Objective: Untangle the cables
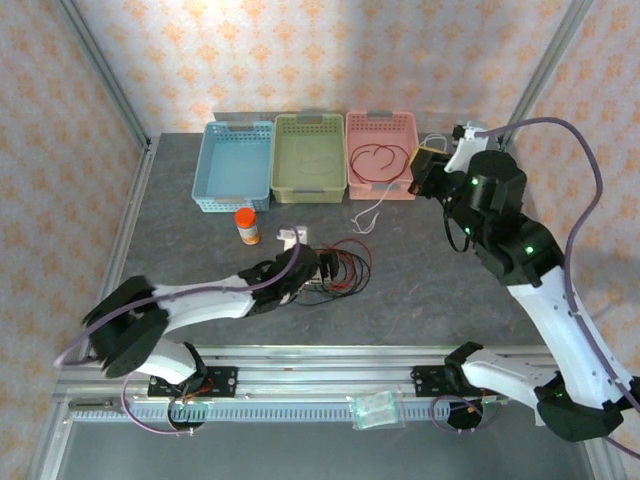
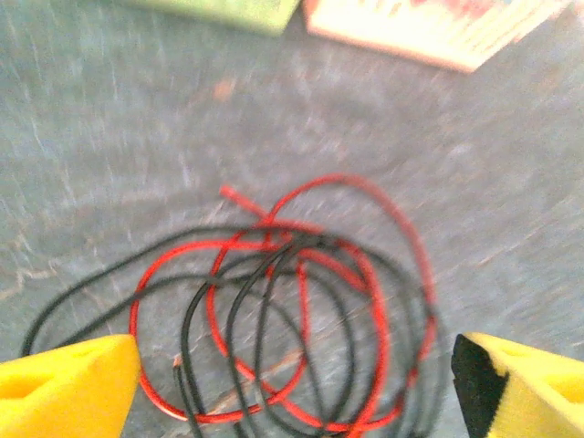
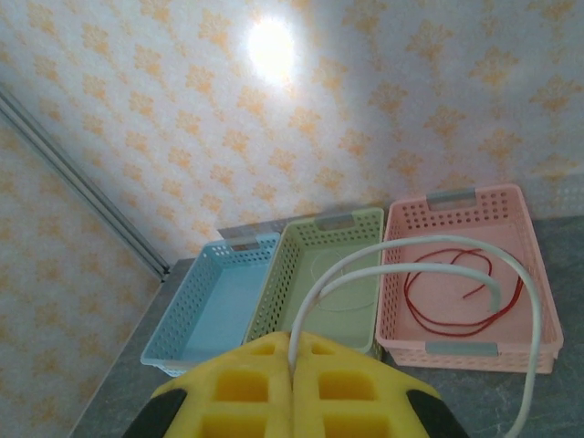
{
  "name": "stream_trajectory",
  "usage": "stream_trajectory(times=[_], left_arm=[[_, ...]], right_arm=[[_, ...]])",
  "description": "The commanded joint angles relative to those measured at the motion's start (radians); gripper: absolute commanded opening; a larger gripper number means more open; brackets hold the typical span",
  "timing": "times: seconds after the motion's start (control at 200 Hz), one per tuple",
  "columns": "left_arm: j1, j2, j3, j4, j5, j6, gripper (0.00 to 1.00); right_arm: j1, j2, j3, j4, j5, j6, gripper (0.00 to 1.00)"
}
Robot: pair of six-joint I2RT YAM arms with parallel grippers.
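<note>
The worktop point(image 1: 420, 280) is matt, mottled grey. The blue basket point(image 1: 232, 205), green basket point(image 1: 310, 193) and pink basket point(image 1: 381, 192) are smooth perforated plastic. The cables point(image 2: 274, 239) have glossy red and black sheaths; the yellow fingers point(image 2: 64, 383) of the left gripper point(image 2: 294, 370) look matt.

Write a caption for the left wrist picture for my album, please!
Open left pincer poised above a tangle of red and black cables on the grey table.

Red and black cables point(image 2: 301, 301) on the grey table point(image 1: 200, 250); a white cable point(image 3: 436, 240); blue basket point(image 1: 235, 165), green basket point(image 1: 310, 125), pink basket point(image 1: 380, 119); orange-patterned wallpaper point(image 1: 300, 60).
</note>
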Motion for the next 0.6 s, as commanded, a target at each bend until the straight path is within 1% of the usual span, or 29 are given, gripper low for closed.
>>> stream_trajectory(times=[0.0,0.09,0.14,0.165,0.25,0.265,0.385,0.596], left_arm=[[-0.002,-0.12,0.038,-0.126,-0.106,0.069,0.92],[0.012,-0.204,0.042,-0.176,-0.151,0.105,0.94],[0.033,-0.246,0.04,-0.194,-0.151,0.12,0.95],[0.048,-0.266,0.037,-0.197,-0.142,0.121,0.95],[0.125,-0.331,0.015,-0.192,-0.078,0.121,0.95],[0.141,-0.341,0.009,-0.188,-0.064,0.144,0.95],[0.263,-0.401,-0.018,-0.161,0.05,0.162,0.97],[0.408,-0.414,0.029,-0.182,0.176,0.219,0.98]], right_arm=[[-0.001,0.057,-0.017,0.058,-0.051,0.007,0.0],[0.001,0.114,-0.025,0.096,-0.106,0.019,0.0],[0.001,0.13,-0.034,0.128,-0.123,0.028,0.0],[0.001,0.167,-0.035,0.143,-0.127,0.033,0.0],[0.001,0.236,-0.019,0.183,-0.157,0.048,0.0],[0.001,0.249,-0.013,0.191,-0.165,0.049,0.0],[0.008,0.364,0.053,0.227,-0.212,0.068,0.0],[0.032,0.589,0.275,0.185,-0.223,0.066,0.0]])
